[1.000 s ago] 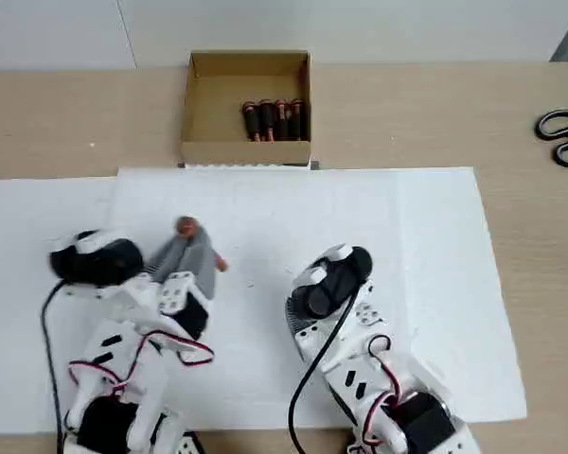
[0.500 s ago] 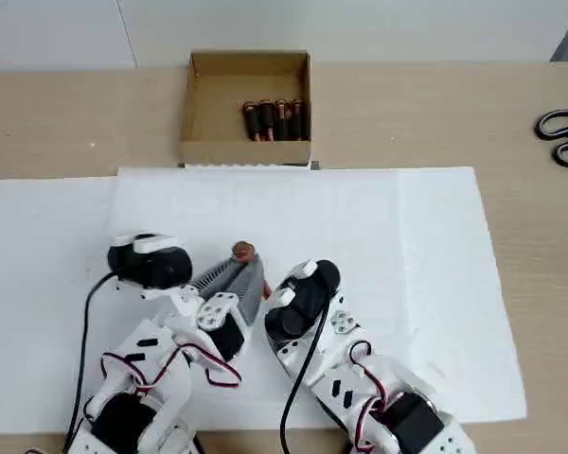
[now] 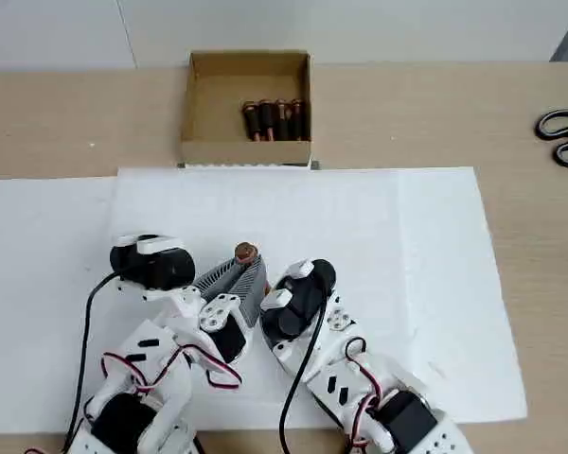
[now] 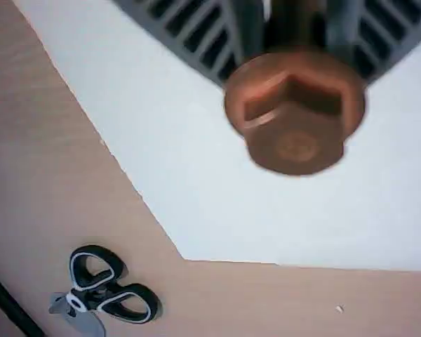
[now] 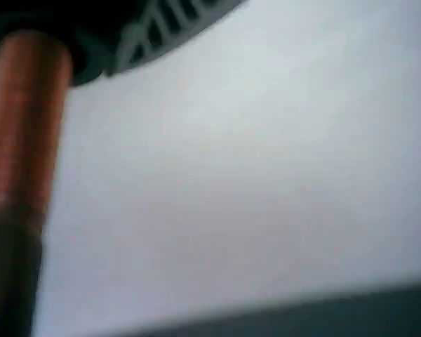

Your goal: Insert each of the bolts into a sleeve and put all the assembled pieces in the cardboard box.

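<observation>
Clenching the coppery hex-headed metal bolt (image 4: pixel 295 116) in my left claw (image 3: pixel 242 267), I'd drive it squarely into the black tubular sleeve (image 5: pixel 10 281) just beside the claw.

I note a pair of black-handled scissors (image 3: pixel 563 137) lying on the wooden table (image 3: pixel 76 123) at its far right edge, just off the white sheet (image 3: pixel 435 284). The sheet lies flat across the table's near half.

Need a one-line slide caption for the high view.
Left gripper holds a copper bolt over the white sheet, right arm alongside; assembled pieces lie in the cardboard box.
</observation>
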`<state>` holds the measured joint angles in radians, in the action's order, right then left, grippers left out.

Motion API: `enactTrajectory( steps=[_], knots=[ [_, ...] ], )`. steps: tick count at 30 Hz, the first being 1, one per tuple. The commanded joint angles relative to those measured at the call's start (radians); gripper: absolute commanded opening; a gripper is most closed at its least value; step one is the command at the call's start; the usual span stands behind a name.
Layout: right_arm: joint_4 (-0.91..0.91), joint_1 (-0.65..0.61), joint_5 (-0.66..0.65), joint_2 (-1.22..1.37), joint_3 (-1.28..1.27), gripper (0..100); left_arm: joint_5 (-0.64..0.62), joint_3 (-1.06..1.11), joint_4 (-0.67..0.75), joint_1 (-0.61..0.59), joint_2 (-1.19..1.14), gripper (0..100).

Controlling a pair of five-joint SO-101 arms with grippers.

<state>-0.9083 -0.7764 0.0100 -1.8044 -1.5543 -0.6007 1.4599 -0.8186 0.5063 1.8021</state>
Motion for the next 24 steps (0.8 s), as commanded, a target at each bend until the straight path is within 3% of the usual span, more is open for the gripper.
enactTrajectory(
  steps=[1,13,18,24],
  knots=[
    [0.045,-0.002,-0.011,-0.008,0.032,0.3,-0.005,-0.013,0.026,0.003,0.011,1],
    [0.101,-0.001,-0.012,-0.005,0.097,0.3,-0.005,-0.010,0.017,0.011,0.008,1],
    [0.183,-0.001,-0.091,-0.005,0.097,0.3,-0.005,-0.013,-0.081,0.086,0.011,1],
    [0.213,0.008,-0.140,-0.005,0.098,0.3,-0.003,-0.015,-0.164,0.097,0.011,1]
  ],
)
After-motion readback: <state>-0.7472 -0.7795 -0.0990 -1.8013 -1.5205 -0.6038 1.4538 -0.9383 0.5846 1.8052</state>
